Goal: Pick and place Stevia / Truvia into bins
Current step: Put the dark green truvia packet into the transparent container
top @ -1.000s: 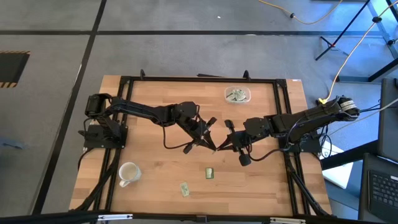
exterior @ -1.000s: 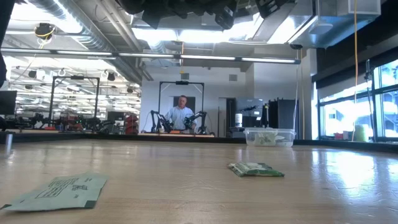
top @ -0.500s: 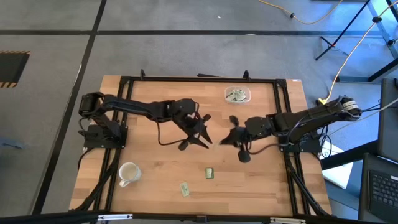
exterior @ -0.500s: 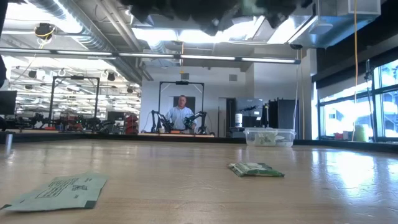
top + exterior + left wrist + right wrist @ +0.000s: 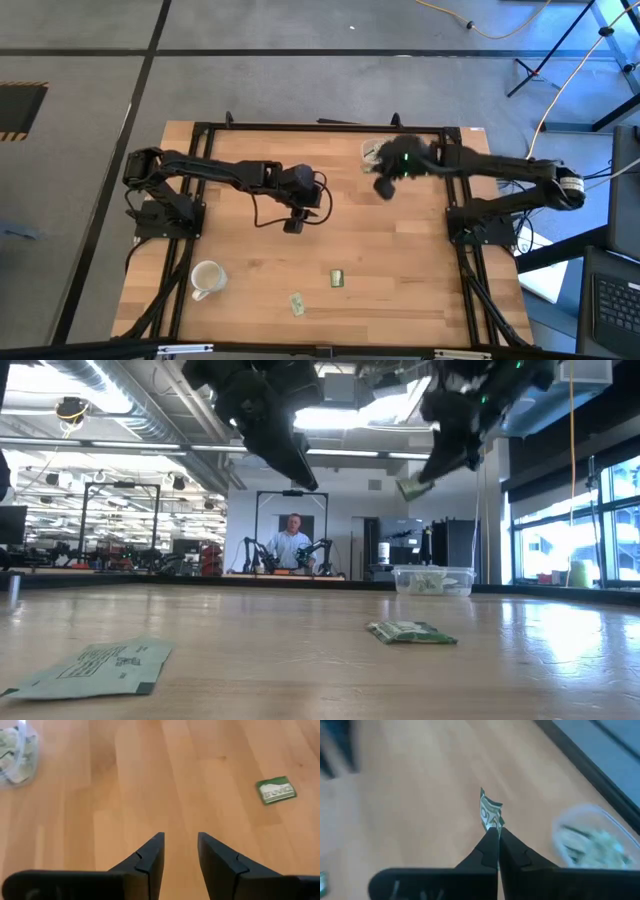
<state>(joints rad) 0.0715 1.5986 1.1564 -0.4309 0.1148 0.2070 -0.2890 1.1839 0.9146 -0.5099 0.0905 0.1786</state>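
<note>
My right gripper (image 5: 495, 831) is shut on one green-and-white Stevia sachet (image 5: 490, 812). It hangs high over the table (image 5: 440, 455), just on the near side of the clear bin (image 5: 382, 152), which holds several sachets. Over the table's middle my left gripper (image 5: 181, 836) stands open with nothing between its fingers, also seen in the high view (image 5: 293, 224). Two more sachets lie flat on the table near its front edge, one (image 5: 338, 278) to the right of the other (image 5: 297, 304). My right gripper pinches the sachet's one end (image 5: 493, 824) between its two fingertips. The fingers slant down, coming from the table's right. The rest of the sachet (image 5: 412, 487) sticks out beyond the tips, creased, and is lifted well clear of the table.
A white mug (image 5: 206, 278) stands near the front left corner. A black frame (image 5: 300, 127) runs around the table. Bare wood lies between the two arms. Beyond the table, a person stands far off in the room (image 5: 291, 540).
My two grippers met over the table's middle and have parted. The right one has swung toward the far edge, up to the bin, carrying the sachet clear of the table. The left one has drawn back toward the table's left and tipped downward.
</note>
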